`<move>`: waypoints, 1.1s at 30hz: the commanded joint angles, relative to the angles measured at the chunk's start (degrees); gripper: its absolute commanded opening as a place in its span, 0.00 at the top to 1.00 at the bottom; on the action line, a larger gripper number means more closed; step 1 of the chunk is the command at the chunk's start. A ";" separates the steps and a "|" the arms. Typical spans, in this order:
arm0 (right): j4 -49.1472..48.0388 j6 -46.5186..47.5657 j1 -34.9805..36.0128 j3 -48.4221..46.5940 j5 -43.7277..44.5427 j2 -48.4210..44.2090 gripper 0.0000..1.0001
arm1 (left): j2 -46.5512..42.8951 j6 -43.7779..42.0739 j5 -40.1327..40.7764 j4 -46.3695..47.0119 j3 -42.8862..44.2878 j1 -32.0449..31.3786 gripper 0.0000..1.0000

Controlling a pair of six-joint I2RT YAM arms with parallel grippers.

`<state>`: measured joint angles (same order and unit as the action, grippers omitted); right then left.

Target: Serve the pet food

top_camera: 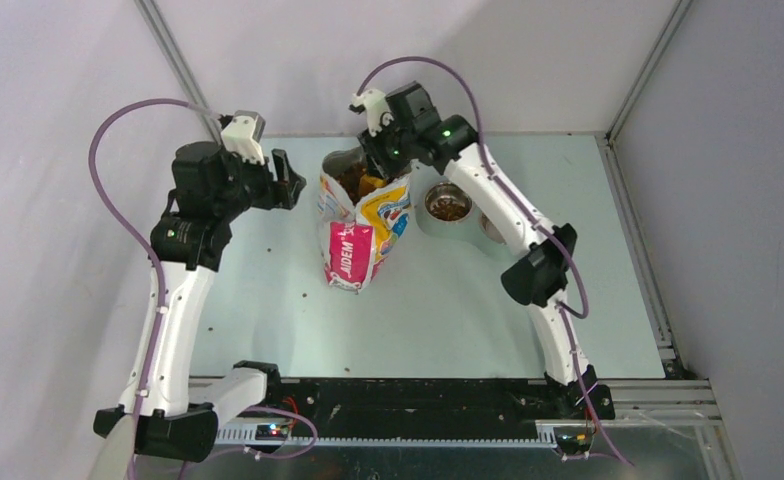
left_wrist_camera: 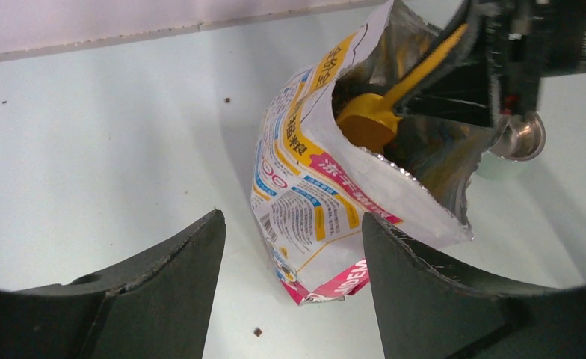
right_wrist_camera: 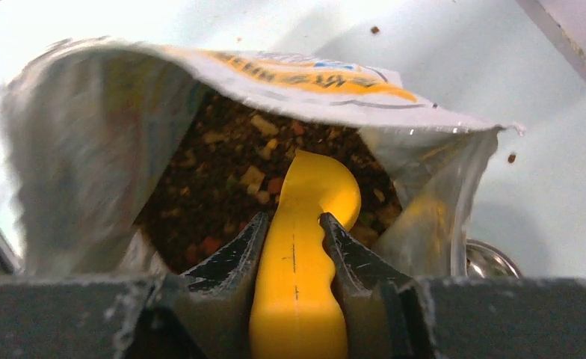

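Observation:
The pet food (right_wrist_camera: 223, 179), dark-brown kibble with tan and reddish bits, fills the open cat-print bag (top_camera: 360, 215) standing mid-table. More kibble lies in the metal bowl (top_camera: 449, 207) to the bag's right. My right gripper (right_wrist_camera: 293, 218) is shut on the handle of the yellow scoop (right_wrist_camera: 301, 247), whose cup (left_wrist_camera: 366, 122) is inside the bag's mouth. My left gripper (top_camera: 286, 180) is open and empty, just left of the bag; the bag (left_wrist_camera: 316, 194) shows between its fingers without touching them.
A few stray kibble pellets (top_camera: 306, 295) lie scattered on the pale table (top_camera: 268, 310). A second bowl rim (top_camera: 491, 230) sits partly hidden behind the right arm. Walls close in at the back and both sides.

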<state>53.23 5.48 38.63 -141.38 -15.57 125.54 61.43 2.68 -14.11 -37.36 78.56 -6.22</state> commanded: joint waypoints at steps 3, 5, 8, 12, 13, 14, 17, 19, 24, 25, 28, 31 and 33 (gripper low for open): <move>-2.91 -3.59 -0.28 -5.17 12.19 4.83 1.00 | -2.00 -1.18 -0.27 -0.21 -1.45 0.46 0.26; -2.32 -2.81 -0.20 -4.45 12.45 5.57 1.00 | -1.96 -1.06 -0.52 -0.31 -1.56 0.50 0.26; -1.89 -1.63 0.12 -2.56 12.50 6.08 1.00 | -1.44 -0.75 -0.78 0.21 -1.44 0.65 0.26; -0.45 0.15 1.10 2.49 10.80 5.52 1.00 | -0.12 0.08 -0.91 0.46 -0.70 1.22 0.26; 0.50 0.33 1.51 4.33 9.81 5.47 1.00 | -0.05 0.65 -0.96 0.56 -0.76 1.59 0.26; 1.06 0.50 1.70 5.14 8.79 5.48 1.00 | 0.06 0.96 -1.22 0.68 -0.81 1.75 0.26; 3.04 -0.15 2.10 8.25 6.28 5.57 1.00 | 0.11 1.75 -1.61 0.75 -1.23 2.26 0.26; 3.69 -1.22 2.08 8.90 2.76 5.68 1.00 | 0.03 1.61 -1.57 0.63 -1.31 2.38 0.26; 3.49 -4.49 1.59 8.26 -11.58 5.31 1.00 | 0.35 1.54 -1.37 0.36 -1.22 2.65 0.26; 3.39 -4.81 1.47 7.98 -12.81 5.37 1.00 | 0.44 1.59 -1.32 0.41 -1.22 2.69 0.25; 2.93 -6.91 0.38 6.73 -18.48 5.56 1.00 | 1.31 1.87 -1.60 0.55 -0.86 2.81 0.25; 2.51 -9.00 -0.61 6.73 -23.08 5.42 1.00 | 2.05 1.89 -1.88 0.53 -0.37 2.84 0.25; 1.92 -9.75 -1.45 6.72 -25.50 5.11 1.00 | 2.55 1.89 -1.86 0.43 -0.08 2.81 0.25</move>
<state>49.32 1.78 36.82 -134.93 -25.71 129.99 63.33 3.62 -15.05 -38.13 76.88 -3.81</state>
